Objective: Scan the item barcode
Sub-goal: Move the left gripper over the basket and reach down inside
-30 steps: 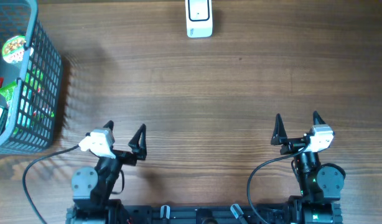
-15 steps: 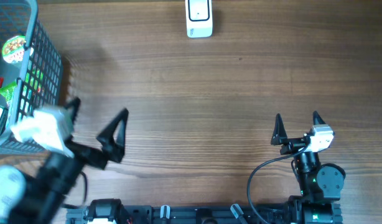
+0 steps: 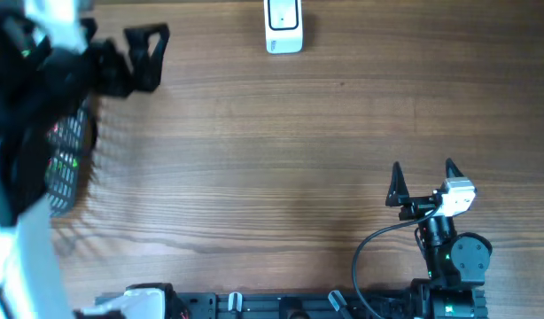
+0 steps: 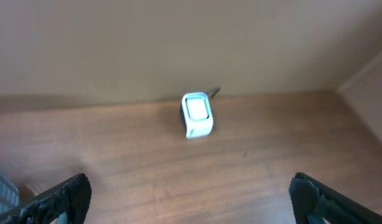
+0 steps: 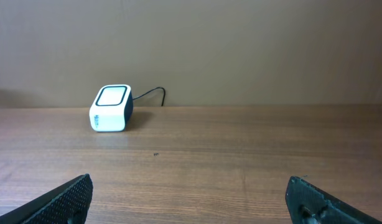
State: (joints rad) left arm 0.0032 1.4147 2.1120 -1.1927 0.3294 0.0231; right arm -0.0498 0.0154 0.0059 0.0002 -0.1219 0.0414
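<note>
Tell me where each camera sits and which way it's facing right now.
Overhead: above the table, looking straight down on scanner, basket, left hand and right hand.
Left wrist: held high, tilted down toward the scanner and back wall; its fingertips at the bottom corners.
Right wrist: low over the table, facing the back wall; fingertips likewise.
All three share the scanner.

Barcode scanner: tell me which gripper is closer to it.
Right. The left gripper, raised and open, hangs to the left of the barcode scanner, facing it. The right gripper sits near the table's front edge, diagonally right of it and nearer to it.
</note>
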